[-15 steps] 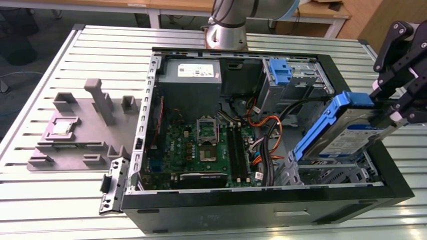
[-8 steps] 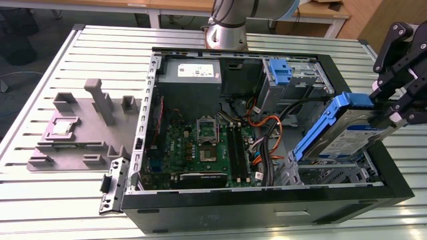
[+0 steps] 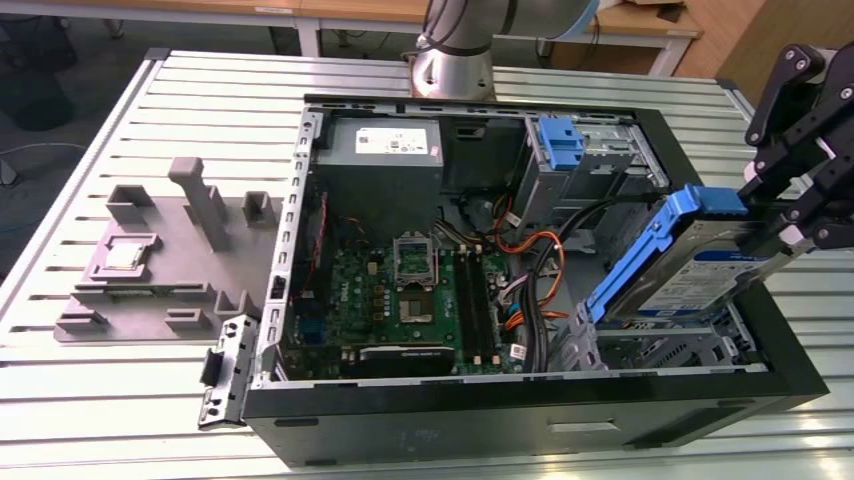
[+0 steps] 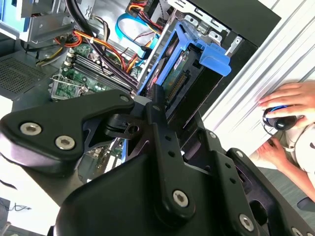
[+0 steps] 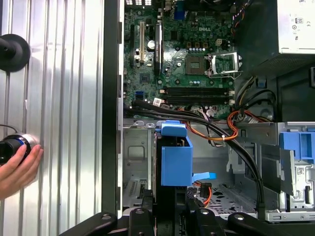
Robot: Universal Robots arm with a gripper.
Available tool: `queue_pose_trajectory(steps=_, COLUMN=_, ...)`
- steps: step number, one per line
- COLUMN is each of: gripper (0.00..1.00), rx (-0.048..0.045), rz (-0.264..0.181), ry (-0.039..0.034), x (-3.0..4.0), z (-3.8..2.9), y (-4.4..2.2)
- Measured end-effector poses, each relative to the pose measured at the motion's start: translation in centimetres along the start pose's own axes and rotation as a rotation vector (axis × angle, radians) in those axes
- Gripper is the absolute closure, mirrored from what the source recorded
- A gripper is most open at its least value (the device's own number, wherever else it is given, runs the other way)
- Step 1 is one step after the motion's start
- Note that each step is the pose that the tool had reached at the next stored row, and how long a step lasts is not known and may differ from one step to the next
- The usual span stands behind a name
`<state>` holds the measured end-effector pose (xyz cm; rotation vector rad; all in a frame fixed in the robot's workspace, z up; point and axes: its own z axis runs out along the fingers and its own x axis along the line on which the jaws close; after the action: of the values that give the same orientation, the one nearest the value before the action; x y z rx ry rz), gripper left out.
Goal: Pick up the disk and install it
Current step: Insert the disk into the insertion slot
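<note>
disk (image 3: 694, 262) tilted in hand (image 3: 785, 222), cables (image 3: 537, 258) beside, bay (image 3: 643, 346) below

This looks to me like a robotics lab or workshop. A slotted aluminium tabletop (image 3: 94, 420) carries the arm's base (image 3: 451, 62), an opened computer case (image 3: 534, 408) and a grey parts fixture (image 3: 160, 275), with wooden desks (image 3: 360, 10) behind. The end effector (image 3: 785, 222) grips the disk (image 3: 681, 275) over the case, and a person's hand (image 5: 17, 171) rests on a small round controller (image 5: 11, 145).
</note>
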<state>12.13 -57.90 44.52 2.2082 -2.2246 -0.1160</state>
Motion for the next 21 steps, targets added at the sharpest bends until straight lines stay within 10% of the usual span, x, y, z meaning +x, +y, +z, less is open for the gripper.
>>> queue_pose_trajectory(steps=21, gripper=0.65, rx=0.0004, rz=-0.004, ry=0.0003, x=0.03, z=0.69, y=-0.03)
